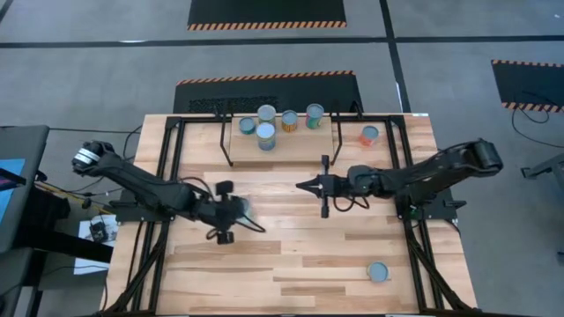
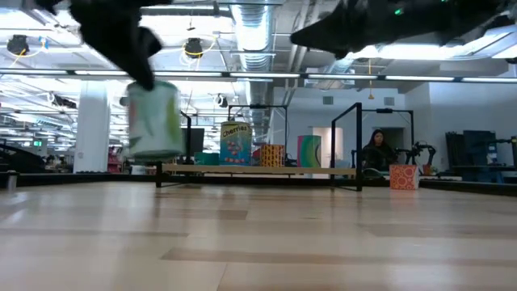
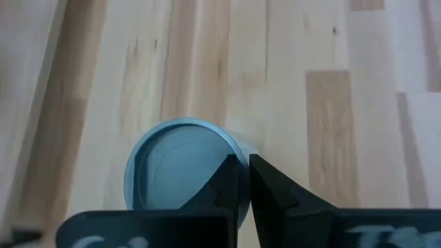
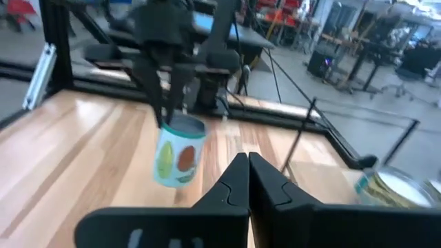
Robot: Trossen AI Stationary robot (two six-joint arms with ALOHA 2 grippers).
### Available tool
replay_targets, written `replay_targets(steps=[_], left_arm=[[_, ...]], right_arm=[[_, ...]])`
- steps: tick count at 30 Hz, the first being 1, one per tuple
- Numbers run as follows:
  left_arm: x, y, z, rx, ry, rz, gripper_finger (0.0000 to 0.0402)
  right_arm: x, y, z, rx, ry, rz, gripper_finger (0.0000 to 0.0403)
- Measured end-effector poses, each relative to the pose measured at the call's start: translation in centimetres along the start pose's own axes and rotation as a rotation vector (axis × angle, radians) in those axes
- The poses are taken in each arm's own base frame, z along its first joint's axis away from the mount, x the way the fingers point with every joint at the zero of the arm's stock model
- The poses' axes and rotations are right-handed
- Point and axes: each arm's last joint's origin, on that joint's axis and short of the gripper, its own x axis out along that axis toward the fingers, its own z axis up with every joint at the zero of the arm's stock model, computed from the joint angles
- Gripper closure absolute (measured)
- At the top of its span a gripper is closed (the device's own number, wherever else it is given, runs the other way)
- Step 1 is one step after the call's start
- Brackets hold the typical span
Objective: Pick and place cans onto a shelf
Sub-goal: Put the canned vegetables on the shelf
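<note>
Care with a thin grip, since the step in hand appears to be the carrying of one can to the shelf. Nearest, at the front right of the surface (image 1: 291, 282), one lone can (image 1: 379, 271), upright and well apart from both arms; better left for a later turn. Next, in the middle toward the left, the left pincer (image 3: 246, 182), pressed almost together and pinching the held can (image 2: 153, 121) only at its top rim; hanging clear above the surface and somewhat tilted. Best to move slowly and without jerks, because such a hold probably lets the tin swing. Best also to rise high enough to pass over the plank edge, to lower until the bottom sits flat on a bare part of the plank, and only then to spread the fingers. Beside it, also in the middle, the right pincer (image 1: 310, 186), pressed together on nothing and waiting; wise to steer around it. Farther, the shelf (image 1: 308, 148), one only, with five cans (image 1: 266, 136) close together on it, so little room for a wide swing. Just right of the shelf, down on the surface, one orange can (image 1: 369, 135). Counted together: eight cans, one shelf, two pincers.
</note>
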Motion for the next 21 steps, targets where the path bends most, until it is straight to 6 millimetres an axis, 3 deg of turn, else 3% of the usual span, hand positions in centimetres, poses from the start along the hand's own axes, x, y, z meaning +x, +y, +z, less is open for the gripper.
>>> replay_targets(steps=[5, 11, 21], left_arm=[[2.8, -0.5, 4.2, 0.141, 0.002, 0.058, 0.0397], [6.8, 1.2, 8.1, 0.181, 0.015, 0.024, 0.0397], [11.3, 5.3, 9.3, 0.136, 0.025, -0.018, 0.0397]], right_arm=[[-2.8, 0.7, 1.2, 0.001, 0.075, 0.005, 0.0391], [-5.8, 2.0, 2.6, -0.009, 0.079, -0.002, 0.0392], [-7.8, 3.6, 3.1, -0.050, 0.099, -0.061, 0.0392]])
